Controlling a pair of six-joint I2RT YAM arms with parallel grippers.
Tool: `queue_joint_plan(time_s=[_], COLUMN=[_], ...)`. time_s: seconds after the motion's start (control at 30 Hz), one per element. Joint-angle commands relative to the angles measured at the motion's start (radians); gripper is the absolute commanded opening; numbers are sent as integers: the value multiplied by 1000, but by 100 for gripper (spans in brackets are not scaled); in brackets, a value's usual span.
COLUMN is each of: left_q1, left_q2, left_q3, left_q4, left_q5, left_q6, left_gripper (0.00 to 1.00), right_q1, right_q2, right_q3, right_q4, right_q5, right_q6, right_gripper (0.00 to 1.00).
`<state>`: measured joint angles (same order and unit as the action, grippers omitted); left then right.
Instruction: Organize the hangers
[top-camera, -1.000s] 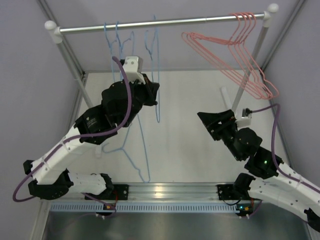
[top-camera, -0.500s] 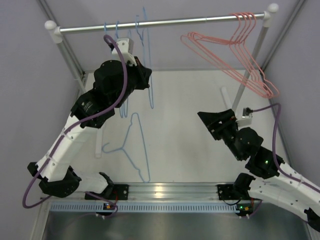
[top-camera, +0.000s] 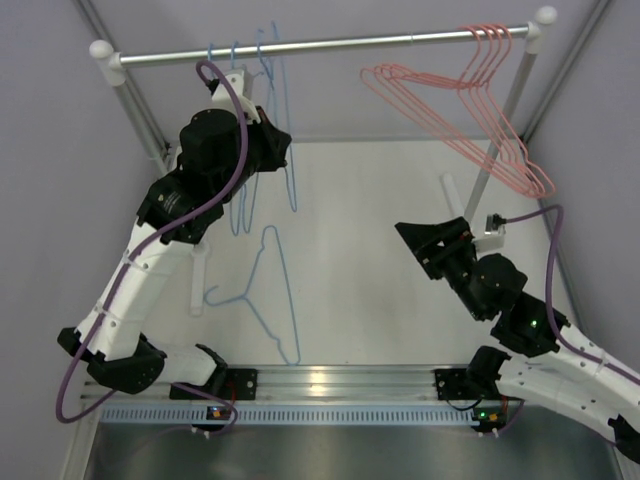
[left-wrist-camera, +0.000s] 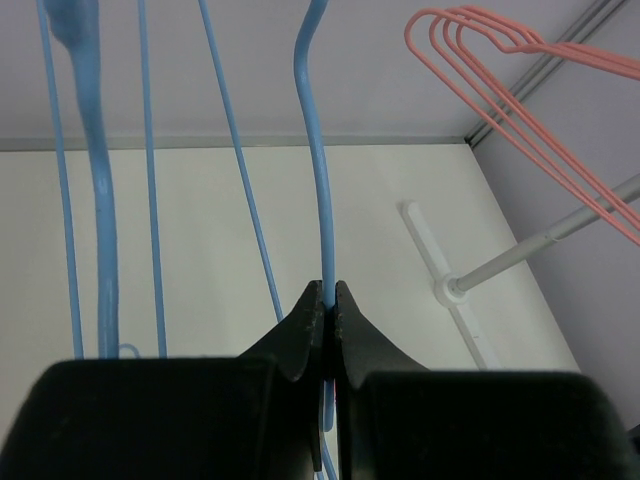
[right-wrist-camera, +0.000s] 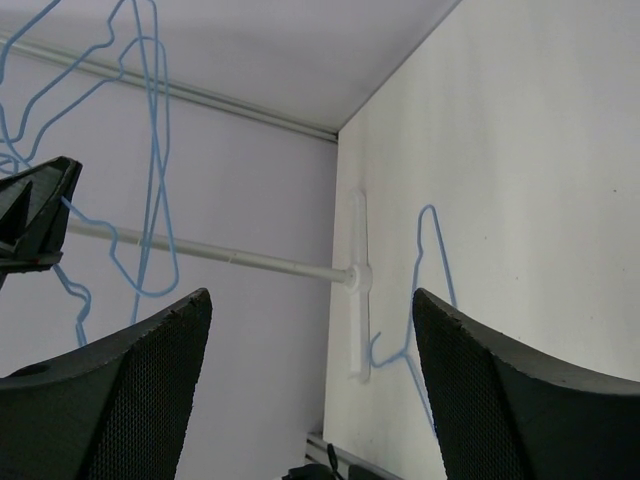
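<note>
My left gripper (top-camera: 284, 148) is shut on the wire of a light blue hanger (top-camera: 291, 190) and holds it high, just under the silver rail (top-camera: 360, 42). Its hook reaches up to the rail beside the other blue hangers (top-camera: 225, 60); I cannot tell whether it rests on the rail. The left wrist view shows the jaws (left-wrist-camera: 329, 292) pinching that blue wire (left-wrist-camera: 312, 120). Another blue hanger (top-camera: 265, 300) lies flat on the table. Several pink hangers (top-camera: 455, 115) hang at the rail's right end. My right gripper (top-camera: 412, 252) hovers open and empty over the table's right side.
The rack's left post (top-camera: 140, 115) and right post (top-camera: 505, 120) stand on white feet (right-wrist-camera: 358, 275) on the table. Grey walls close in on both sides. The arms' mounting rail (top-camera: 330, 382) runs along the near edge.
The left arm has moved the held blue hanger level toward the rail and to the left, bringing its hook to the rail by the other blue hangers. The right arm has stayed put.
</note>
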<state>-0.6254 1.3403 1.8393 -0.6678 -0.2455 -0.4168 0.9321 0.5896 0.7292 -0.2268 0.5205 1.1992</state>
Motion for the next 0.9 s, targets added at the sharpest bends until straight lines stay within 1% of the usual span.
queue_joint_plan(time_s=[0.0, 0.53, 0.67, 0.73, 0.87], left_q1=[9, 9, 9, 9, 9], left_q2=[-6, -55, -66, -73, -96], left_q3=[20, -25, -31, -37, -51], left_q4=[14, 14, 14, 16, 17], left_q5=[26, 29, 32, 32, 40], left_q6=[-4, -13, -11, -11, -8], left_gripper=[0, 1, 7, 14, 20], right_q1=[11, 11, 11, 11, 11], right_q2=[9, 16, 16, 18, 18], right_q3=[49, 42, 42, 41, 38], right_q4=[-9, -9, -8, -9, -9], right_q5=[16, 16, 16, 15, 13], right_q6=[-16, -12, -10, -9, -7], right_gripper=[79, 79, 79, 79, 79])
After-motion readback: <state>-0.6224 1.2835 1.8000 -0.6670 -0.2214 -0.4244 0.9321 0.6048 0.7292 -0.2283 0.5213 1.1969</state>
